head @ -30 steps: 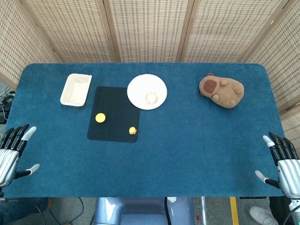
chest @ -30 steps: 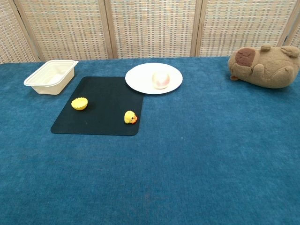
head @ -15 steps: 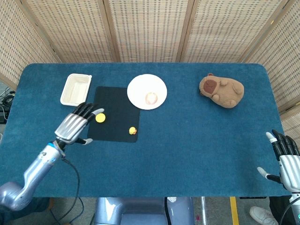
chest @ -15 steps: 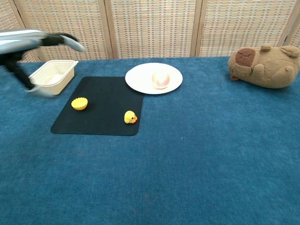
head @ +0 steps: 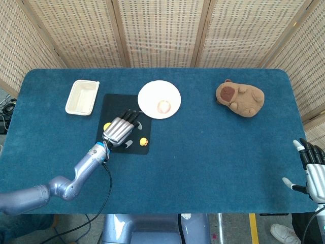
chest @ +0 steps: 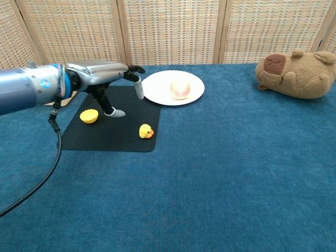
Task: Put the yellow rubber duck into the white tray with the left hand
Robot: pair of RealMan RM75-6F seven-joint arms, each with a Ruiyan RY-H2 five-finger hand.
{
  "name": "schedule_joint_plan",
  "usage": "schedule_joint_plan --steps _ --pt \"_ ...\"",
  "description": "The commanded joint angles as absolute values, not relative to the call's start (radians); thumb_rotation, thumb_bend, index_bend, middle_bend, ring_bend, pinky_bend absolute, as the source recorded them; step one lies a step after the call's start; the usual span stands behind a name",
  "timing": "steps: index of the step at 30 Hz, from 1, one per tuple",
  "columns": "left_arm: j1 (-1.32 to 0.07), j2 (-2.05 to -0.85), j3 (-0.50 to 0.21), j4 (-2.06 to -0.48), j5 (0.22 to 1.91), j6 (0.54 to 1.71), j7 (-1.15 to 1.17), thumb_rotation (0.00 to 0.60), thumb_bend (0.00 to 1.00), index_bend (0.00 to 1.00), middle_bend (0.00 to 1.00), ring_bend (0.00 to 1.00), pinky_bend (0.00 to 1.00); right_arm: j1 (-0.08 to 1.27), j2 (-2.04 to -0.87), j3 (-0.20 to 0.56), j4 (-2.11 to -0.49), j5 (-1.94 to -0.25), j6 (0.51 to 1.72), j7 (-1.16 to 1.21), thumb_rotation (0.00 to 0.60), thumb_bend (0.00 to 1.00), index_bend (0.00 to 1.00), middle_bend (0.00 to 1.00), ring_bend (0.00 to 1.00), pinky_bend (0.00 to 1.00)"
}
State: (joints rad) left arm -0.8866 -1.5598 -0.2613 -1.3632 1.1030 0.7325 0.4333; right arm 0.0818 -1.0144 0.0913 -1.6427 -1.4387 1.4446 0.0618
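My left robot hand (head: 120, 131) hovers over the black mat (head: 115, 104) left of centre in the head view, fingers spread and holding nothing; the yellow rubber duck (head: 143, 142) sits on the mat's lower right corner, just beside my fingertips and apart from them; the white tray (head: 82, 96) lies on the counter (head: 203, 152) at upper left, beyond the mat. I judge the duck light, soft and a little springy, small enough to squirt out of a careless pinch; I would take it across the body between thumb and a finger, not by the head. My right robot hand (head: 312, 170) hovers at the lower right edge, fingers apart, empty.
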Motion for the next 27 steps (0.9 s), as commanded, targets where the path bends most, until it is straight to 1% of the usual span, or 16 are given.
schedule_joint_plan --steps 1,5,12,20,23,27 --pt "-0.926 -1.606 -0.249 -1.317 1.052 0.708 0.472 0.6 0.31 0.33 0.0 0.0 0.0 0.085 -1.016 0.096 -1.636 -1.429 1.437 0.066 0.6 0.0 0.0 0.0 0.0 0.0" --pt "-0.953 -1.659 -0.237 -1.256 1.011 0.689 0.472 0.6 0.31 0.37 0.0 0.0 0.0 0.09 -1.021 0.103 -1.625 -1.41 1.424 0.072 0.6 0.0 0.0 0.0 0.0 0.0" --pt "-0.989 -1.732 -0.216 -1.144 0.984 0.657 0.454 0.6 0.31 0.37 0.0 0.0 0.0 0.094 -1.028 0.111 -1.604 -1.381 1.408 0.074 0.6 0.0 0.0 0.0 0.0 0.0" --pt "-1.013 -1.775 -0.213 -1.071 0.99 0.639 0.407 0.6 0.31 0.37 0.0 0.0 0.0 0.098 -1.033 0.114 -1.594 -1.368 1.395 0.072 0.6 0.0 0.0 0.0 0.0 0.0" --pt "-1.019 -1.787 -0.21 -1.054 0.992 0.631 0.388 0.6 0.32 0.4 0.0 0.0 0.0 0.099 -1.034 0.115 -1.593 -1.365 1.392 0.073 0.6 0.0 0.0 0.0 0.0 0.0" --pt "-1.022 -1.796 -0.205 -1.038 0.998 0.63 0.372 0.6 0.34 0.46 0.0 0.0 0.0 0.101 -1.035 0.116 -1.59 -1.363 1.389 0.076 0.6 0.0 0.0 0.0 0.0 0.0"
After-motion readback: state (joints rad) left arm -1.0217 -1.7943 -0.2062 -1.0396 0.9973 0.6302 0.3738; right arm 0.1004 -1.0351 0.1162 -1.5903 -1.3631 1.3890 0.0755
